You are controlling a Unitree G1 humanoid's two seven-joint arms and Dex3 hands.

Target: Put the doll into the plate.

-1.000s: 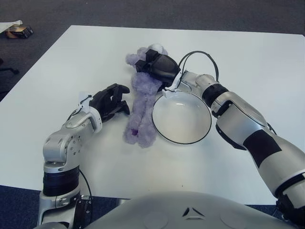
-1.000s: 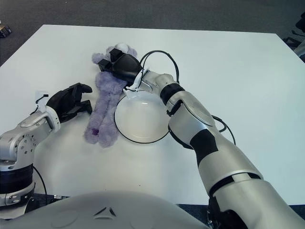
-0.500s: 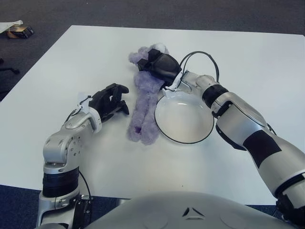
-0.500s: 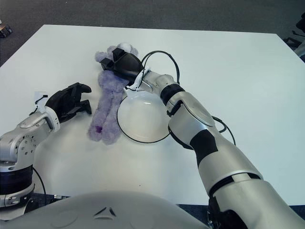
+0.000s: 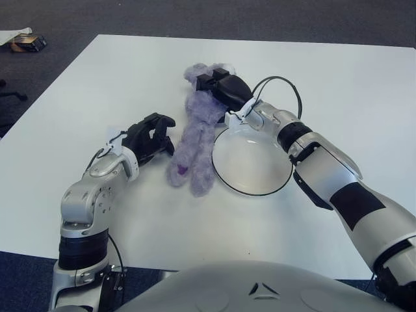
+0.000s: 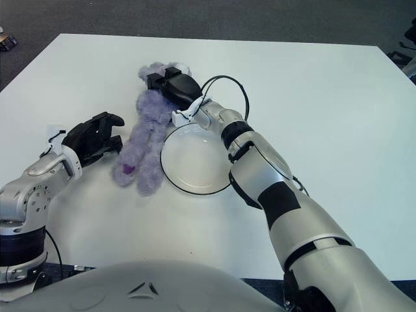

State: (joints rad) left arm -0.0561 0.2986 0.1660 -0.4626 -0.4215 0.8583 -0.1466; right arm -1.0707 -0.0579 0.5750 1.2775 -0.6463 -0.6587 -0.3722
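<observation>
A wide white table (image 5: pixel 364 84) fills the room's middle, with dark grey carpet (image 5: pixel 195 16) around it and a small brown object (image 5: pixel 26 43) lying on the floor past the far left corner.

The right hand (image 5: pixel 224 88) reaches across to the far side of the table, its black fingers curled down and clamped on the head end of the doll (image 5: pixel 197 133). The doll is a soft lilac plush with long limp limbs; it lies stretched on the table, head away from the robot, legs trailing toward it and slightly leftward, with a small darker purple patch on one foot. Only its ears and the top of its head peek out from under the hand.

Just to the right of the doll's body sits the plate (image 5: pixel 284 185), a shallow white dish with a thin dark rim, touching or nearly touching the plush along its left edge. The doll is beside it, on the tabletop. A black cable (image 5: pixel 279 80) loops above the right wrist.

The left hand (image 5: pixel 151 136) shows just left of the doll's legs, black fingers loosely curled and gripping nothing.
</observation>
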